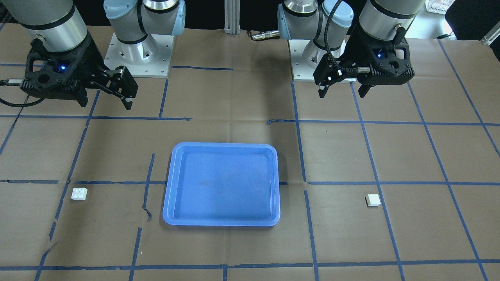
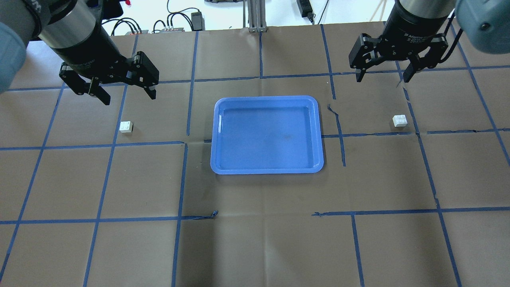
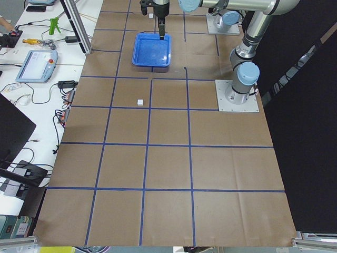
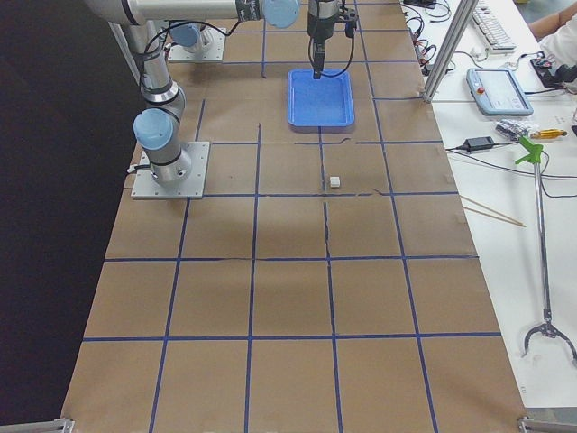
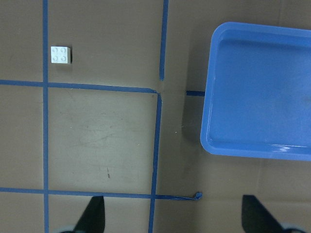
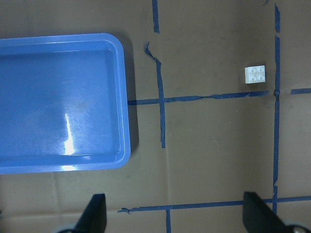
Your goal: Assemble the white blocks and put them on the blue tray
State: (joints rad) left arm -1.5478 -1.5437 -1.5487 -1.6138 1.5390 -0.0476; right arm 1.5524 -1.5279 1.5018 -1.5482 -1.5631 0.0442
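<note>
The blue tray (image 2: pixel 266 135) lies empty at the table's middle. One white block (image 2: pixel 126 126) sits on the paper left of it, the other white block (image 2: pixel 400 120) right of it, both studs up. My left gripper (image 2: pixel 129 97) hangs open and empty above the table, behind the left block. My right gripper (image 2: pixel 382 78) hangs open and empty behind the right block. The left wrist view shows the left block (image 5: pixel 61 55) and the tray's corner (image 5: pixel 262 97). The right wrist view shows the right block (image 6: pixel 255 74) and the tray (image 6: pixel 58 97).
Brown paper with a blue tape grid covers the table (image 2: pixel 255 239). Both arm bases (image 1: pixel 138 54) stand at the robot's edge. Cables and tools lie on the side bench (image 3: pixel 37 63) beyond the table.
</note>
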